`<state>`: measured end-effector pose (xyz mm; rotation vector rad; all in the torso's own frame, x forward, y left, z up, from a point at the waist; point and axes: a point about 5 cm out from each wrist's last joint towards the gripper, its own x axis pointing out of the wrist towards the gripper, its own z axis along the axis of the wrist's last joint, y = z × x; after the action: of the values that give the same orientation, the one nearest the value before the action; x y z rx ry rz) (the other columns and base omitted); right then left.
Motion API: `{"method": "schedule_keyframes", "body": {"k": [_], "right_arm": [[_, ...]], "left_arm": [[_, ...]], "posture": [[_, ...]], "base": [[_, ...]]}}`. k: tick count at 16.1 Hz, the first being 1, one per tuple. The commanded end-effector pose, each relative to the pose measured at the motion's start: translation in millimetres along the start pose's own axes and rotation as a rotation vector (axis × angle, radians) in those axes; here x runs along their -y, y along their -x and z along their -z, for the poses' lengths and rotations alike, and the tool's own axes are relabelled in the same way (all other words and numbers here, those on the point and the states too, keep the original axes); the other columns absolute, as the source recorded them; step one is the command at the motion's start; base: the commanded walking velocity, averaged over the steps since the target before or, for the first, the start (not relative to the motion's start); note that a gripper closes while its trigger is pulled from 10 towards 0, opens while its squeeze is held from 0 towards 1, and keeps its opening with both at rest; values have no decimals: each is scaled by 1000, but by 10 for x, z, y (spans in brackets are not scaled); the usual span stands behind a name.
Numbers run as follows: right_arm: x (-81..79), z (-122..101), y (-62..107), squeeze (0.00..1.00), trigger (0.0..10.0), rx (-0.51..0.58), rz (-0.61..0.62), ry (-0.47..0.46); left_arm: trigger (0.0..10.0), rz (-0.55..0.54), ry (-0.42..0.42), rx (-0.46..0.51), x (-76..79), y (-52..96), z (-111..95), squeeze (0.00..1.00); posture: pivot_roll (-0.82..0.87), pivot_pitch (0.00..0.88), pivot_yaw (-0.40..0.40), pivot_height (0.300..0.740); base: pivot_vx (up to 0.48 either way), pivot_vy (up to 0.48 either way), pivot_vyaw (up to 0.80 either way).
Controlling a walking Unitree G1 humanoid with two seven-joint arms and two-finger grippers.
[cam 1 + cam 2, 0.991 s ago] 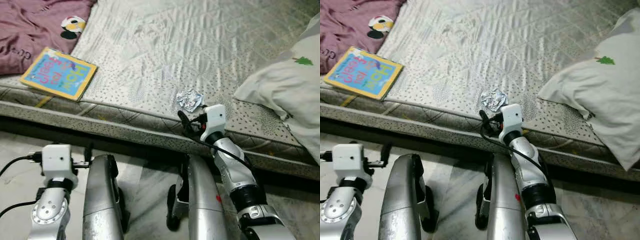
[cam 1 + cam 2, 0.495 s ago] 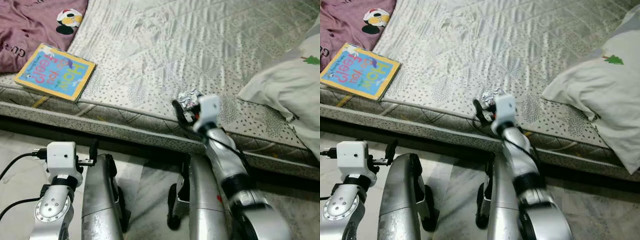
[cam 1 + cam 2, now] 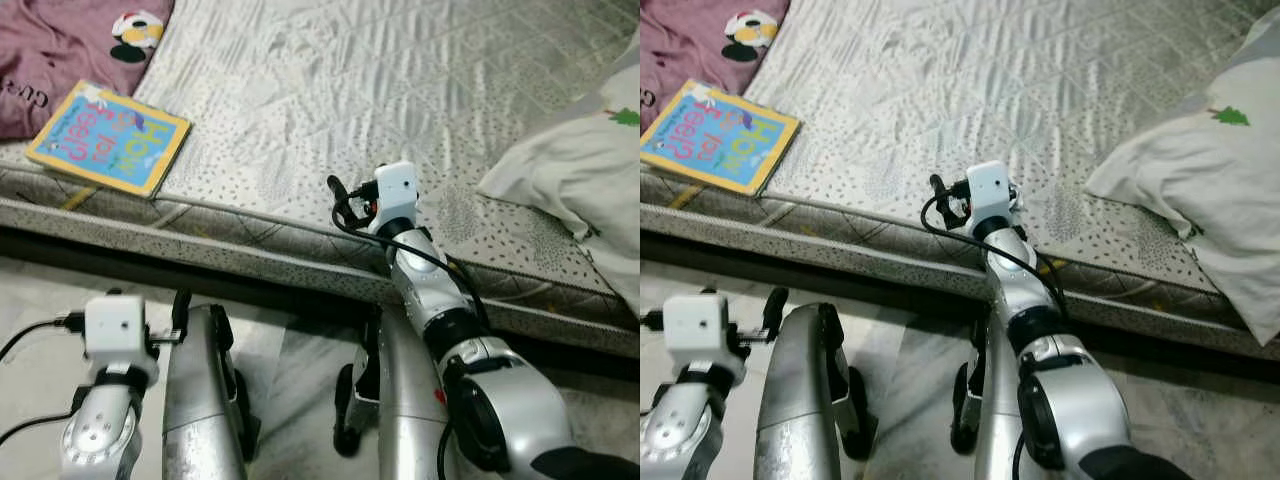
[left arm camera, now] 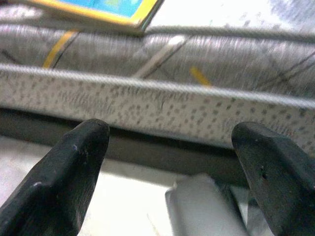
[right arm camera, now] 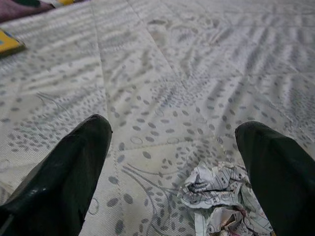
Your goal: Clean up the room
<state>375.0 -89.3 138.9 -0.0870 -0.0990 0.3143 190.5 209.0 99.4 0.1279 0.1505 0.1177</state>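
Bedroom — mattress (image 3: 330,90), pillow (image 3: 575,165), children's book (image 3: 108,138)

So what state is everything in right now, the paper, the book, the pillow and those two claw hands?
Crumpled paper: balled up, lying on the mattress below the right gripper, not gripped.
Right gripper: open, over the mattress edge.
Left gripper: open, low, beside the mattress side.
Book: closed, flat, near the mattress edge.
Pillow: lying on the mattress.
Purple blanket: rumpled.
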Motion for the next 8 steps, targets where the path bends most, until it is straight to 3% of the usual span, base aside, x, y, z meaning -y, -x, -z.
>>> {"method": "schedule_keyframes", "body": {"k": [1, 5, 8], "right_arm": [[45, 59, 14, 0, 10000, -30, 22, 17], [40, -58, -82, 0, 10000, -16, 47, 77], [84, -24, -84, 0, 10000, -56, 95, 141]], "left_arm": [[10000, -14, -5, -22, -24, 71, 23, 0], [10000, -24, -6, -48, -27, 251, 15, 0], [10000, -16, 2, -85, 1, 401, 35, 0]], "posture": [[232, 342, -84, 514], [248, 387, -89, 514], [243, 437, -94, 514]], "base": [[0, 0, 0], [0, 0, 0], [0, 0, 0]]}}
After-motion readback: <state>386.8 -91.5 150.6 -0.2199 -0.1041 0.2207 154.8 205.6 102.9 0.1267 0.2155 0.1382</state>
